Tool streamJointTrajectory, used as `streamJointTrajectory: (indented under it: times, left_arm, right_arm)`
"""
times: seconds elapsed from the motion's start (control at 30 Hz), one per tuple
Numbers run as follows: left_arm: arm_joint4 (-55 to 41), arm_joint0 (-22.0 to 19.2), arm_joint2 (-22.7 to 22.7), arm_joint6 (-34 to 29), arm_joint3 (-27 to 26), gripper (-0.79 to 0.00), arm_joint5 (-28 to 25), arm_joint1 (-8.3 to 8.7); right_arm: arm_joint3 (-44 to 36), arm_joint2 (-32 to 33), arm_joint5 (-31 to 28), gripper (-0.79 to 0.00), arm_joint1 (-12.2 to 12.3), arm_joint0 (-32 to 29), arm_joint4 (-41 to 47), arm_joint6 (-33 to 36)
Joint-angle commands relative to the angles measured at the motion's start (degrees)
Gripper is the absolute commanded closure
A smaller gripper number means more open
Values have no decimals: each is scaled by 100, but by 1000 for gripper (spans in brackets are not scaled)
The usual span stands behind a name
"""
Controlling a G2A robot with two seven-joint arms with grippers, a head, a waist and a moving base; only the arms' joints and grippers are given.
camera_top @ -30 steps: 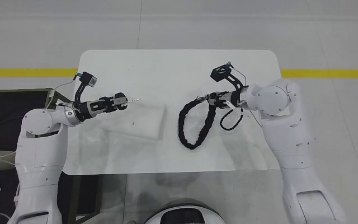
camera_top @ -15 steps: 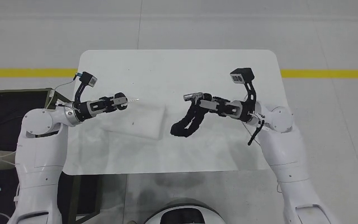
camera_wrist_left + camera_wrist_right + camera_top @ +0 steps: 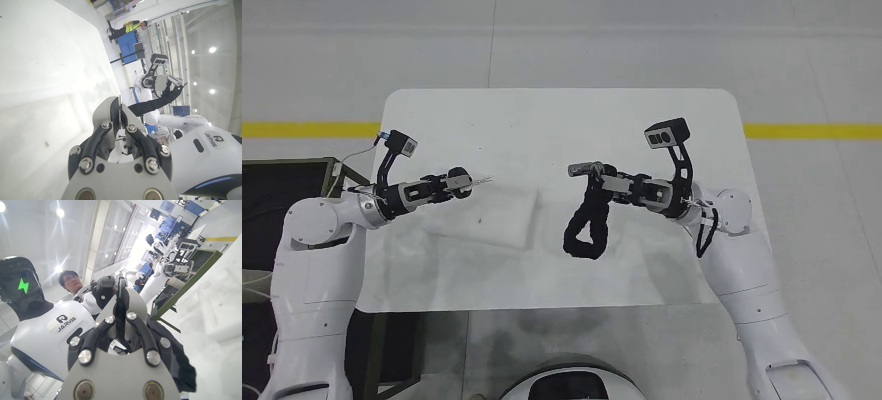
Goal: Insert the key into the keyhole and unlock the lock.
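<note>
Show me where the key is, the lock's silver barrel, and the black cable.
key [image 3: 480,181], top view, its bare blade.
silver barrel [image 3: 584,168], top view, its middle.
black cable [image 3: 582,250], top view, its hanging loop.

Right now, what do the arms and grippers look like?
Left arm and right arm: glossy white shells, black wrist sections. Left gripper and right gripper: grey plates, black linkage bars with silver bolts, dark-padded jaws. Each wrist carries a black bracket-mounted camera; a black cable loops by the right wrist.
</note>
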Motion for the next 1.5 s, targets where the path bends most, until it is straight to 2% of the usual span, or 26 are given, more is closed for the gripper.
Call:
streamJointTrajectory:
  times: [0.0,0.2,0.63,0.97,1.47]
  left_arm:
    - [-12,209,129,129,-406,0,-171,-16]
    - [-90,364,423,407,-1040,0,-347,-53]
    - [188,431,548,1208,-1011,0,-295,-85]
    - [-25,427,664,1020,-974,0,72,-82]
    - [-205,369,683,803,-902,0,261,-71]
  right_arm:
    - [-83,-146,11,0,-21,-129,-756,-458]
    - [-23,-475,20,0,-92,-64,-1764,-1267]
    - [138,-657,-53,0,-161,-5,-1997,-1449]
    - [63,-565,-83,0,-152,-56,-2174,-1439]
    - [-99,-499,95,0,-121,-96,-2268,-1156]
